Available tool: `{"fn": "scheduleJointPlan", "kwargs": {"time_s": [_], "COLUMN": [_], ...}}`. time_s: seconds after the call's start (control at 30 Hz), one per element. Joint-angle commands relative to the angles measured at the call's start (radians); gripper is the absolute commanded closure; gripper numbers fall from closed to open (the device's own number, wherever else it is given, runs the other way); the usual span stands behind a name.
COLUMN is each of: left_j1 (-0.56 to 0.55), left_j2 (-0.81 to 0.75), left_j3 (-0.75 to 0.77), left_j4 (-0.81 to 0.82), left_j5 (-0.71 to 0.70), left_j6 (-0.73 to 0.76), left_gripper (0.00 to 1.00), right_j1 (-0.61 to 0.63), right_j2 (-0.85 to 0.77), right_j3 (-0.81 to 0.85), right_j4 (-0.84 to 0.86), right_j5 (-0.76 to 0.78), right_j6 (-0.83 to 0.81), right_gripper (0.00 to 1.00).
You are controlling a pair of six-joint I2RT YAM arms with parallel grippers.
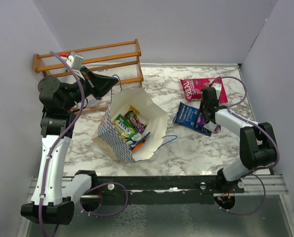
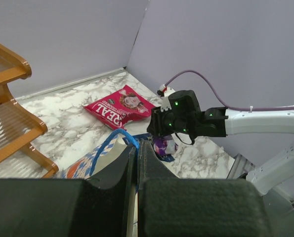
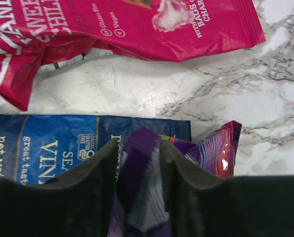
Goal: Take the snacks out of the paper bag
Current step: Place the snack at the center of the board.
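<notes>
One right pincer (image 3: 138, 148), angled down, opens around purple packet (image 3: 142, 190).

By my right gripper (image 1: 209, 123) I count three packets: one pink packet (image 1: 193, 88) beyond it, one blue packet (image 1: 188, 115) beside it, one purple packet (image 3: 139, 148) between its open fingers. One bag (image 1: 152, 106), about four candy packs (image 1: 127, 126) inside (overlapping). One rack (image 1: 87, 54).

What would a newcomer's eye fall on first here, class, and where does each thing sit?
The open paper bag stands mid-table, bright candy packs showing inside it. To its right lie a magenta-pink packet and a blue packet on the table. There the right pincer is open around a dark purple packet beside the blue one.
</notes>
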Motion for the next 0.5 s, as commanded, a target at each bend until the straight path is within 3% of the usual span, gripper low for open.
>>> {"fn": "scheduleJointPlan", "kwargs": {"time_s": [0.0, 0.17, 0.2, 0.47], "left_j1": [-0.011, -0.013, -0.014, -0.015], "left_j2": [-0.008, 0.013, 0.023, 0.040], "left_j3": [0.057, 0.139, 0.155, 0.132], "left_j4": [0.069, -0.014, -0.014, 0.084], "left_j5": [0.011, -0.003, -0.014, 0.055], "left_j6": [-0.006, 0.076, 0.082, 0.110], "left_gripper": [1.00, 1.00, 1.00, 1.00], "right_j1": [-0.006, -0.006, -0.006, 0.027], "right_j2": [-0.034, -0.099, -0.150, -0.375], "right_j3": [0.040, 0.083, 0.102, 0.122], "right_j4": [0.008, -0.059, -0.084, -0.094], "right_j5": [-0.059, -0.138, -0.242, -0.673], "right_j6": [-0.010, -0.012, -0.027, -0.139], "right_gripper": [0.55, 0.38, 0.36, 0.36]}}
